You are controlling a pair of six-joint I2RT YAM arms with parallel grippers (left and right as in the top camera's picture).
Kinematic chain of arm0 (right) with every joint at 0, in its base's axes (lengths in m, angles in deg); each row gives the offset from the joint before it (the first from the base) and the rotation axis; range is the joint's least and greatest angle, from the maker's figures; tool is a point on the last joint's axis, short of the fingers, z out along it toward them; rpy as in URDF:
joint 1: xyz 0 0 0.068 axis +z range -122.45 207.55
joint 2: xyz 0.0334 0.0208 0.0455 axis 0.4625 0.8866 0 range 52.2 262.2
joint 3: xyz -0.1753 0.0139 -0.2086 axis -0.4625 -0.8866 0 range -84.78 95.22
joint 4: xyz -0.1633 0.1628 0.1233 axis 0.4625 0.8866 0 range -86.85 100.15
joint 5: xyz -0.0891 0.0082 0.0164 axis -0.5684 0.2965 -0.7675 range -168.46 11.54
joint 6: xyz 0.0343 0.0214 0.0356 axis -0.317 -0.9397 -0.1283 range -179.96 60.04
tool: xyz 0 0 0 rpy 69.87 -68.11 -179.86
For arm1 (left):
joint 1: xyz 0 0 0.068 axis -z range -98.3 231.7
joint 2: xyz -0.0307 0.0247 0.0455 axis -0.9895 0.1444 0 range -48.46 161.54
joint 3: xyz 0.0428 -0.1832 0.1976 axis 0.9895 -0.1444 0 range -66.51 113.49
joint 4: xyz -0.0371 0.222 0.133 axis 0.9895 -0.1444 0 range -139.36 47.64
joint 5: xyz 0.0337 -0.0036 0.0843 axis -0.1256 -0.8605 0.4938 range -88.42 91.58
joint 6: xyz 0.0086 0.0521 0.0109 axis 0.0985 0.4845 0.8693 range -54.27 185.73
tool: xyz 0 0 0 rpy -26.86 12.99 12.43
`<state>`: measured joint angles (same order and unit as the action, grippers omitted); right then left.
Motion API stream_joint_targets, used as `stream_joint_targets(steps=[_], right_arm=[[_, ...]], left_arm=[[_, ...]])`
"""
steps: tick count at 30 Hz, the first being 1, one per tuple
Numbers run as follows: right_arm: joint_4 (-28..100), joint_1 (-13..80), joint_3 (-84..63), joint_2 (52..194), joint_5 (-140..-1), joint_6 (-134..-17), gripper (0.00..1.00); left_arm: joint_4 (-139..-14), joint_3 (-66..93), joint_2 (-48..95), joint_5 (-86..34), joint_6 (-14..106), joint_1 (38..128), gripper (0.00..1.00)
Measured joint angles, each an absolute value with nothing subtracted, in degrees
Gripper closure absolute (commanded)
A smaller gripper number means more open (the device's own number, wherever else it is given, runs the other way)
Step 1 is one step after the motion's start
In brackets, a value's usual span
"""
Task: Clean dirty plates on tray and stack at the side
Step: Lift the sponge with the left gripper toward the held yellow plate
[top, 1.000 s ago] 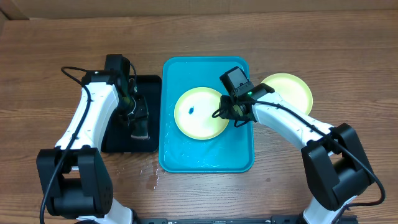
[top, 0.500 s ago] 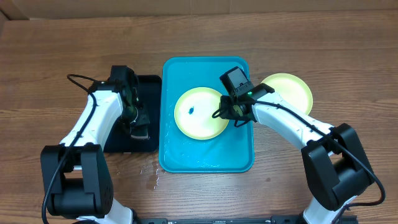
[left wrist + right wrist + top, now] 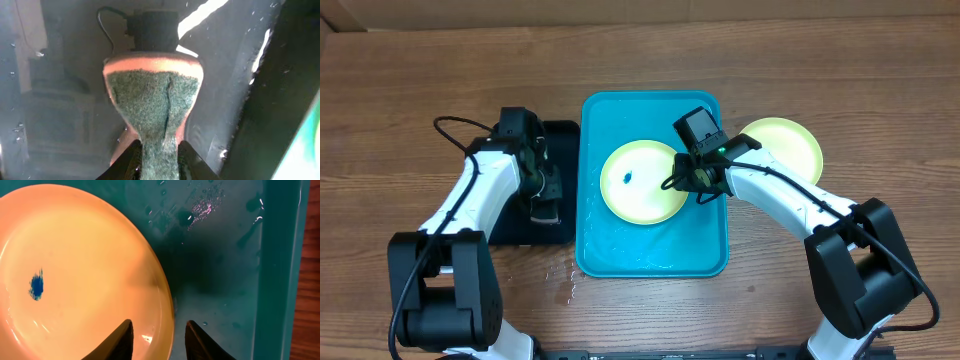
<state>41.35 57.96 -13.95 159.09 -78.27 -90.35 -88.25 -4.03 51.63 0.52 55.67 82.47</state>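
Note:
A pale yellow-green plate (image 3: pixel 642 182) with a blue speck (image 3: pixel 629 177) lies in the turquoise tray (image 3: pixel 655 255). My right gripper (image 3: pixel 693 186) is at the plate's right rim. In the right wrist view the right gripper (image 3: pixel 159 340) straddles that rim, one finger over the plate (image 3: pixel 80 270) and the other over the wet tray floor (image 3: pixel 220 280), part open. A second pale yellow-green plate (image 3: pixel 785 145) rests on the table to the right of the tray. Over the black tray (image 3: pixel 560 140) my left gripper (image 3: pixel 546 203) is shut on a green and orange sponge (image 3: pixel 155 100).
The black tray (image 3: pixel 60 100) is wet, and its far side shows my left arm's cable. Water drops lie on the wooden table (image 3: pixel 570 285) by the turquoise tray's front left corner. Both arm bases stand at the table's front edge.
My left arm has come down over the black tray and its jaws have closed in on the sponge. The right arm and both plates have not moved.

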Motion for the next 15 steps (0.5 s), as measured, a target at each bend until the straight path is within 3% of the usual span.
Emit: stream_joint_targets(steps=[4, 13, 15], right_arm=[[41.41, 57.96, -13.95, 159.09, -78.29, -90.33, 0.64], [41.39, 57.96, -13.95, 159.09, -78.29, -90.33, 0.64], [41.37, 57.96, -13.95, 159.09, -78.29, -90.33, 0.64]], left_arm=[[-86.26, -6.39, 51.63, 0.54, 56.80, 82.47, 0.84], [-85.26, -7.00, 51.63, 0.54, 57.39, 82.47, 0.83], [-84.29, -7.53, 51.63, 0.52, 57.39, 82.47, 0.88]])
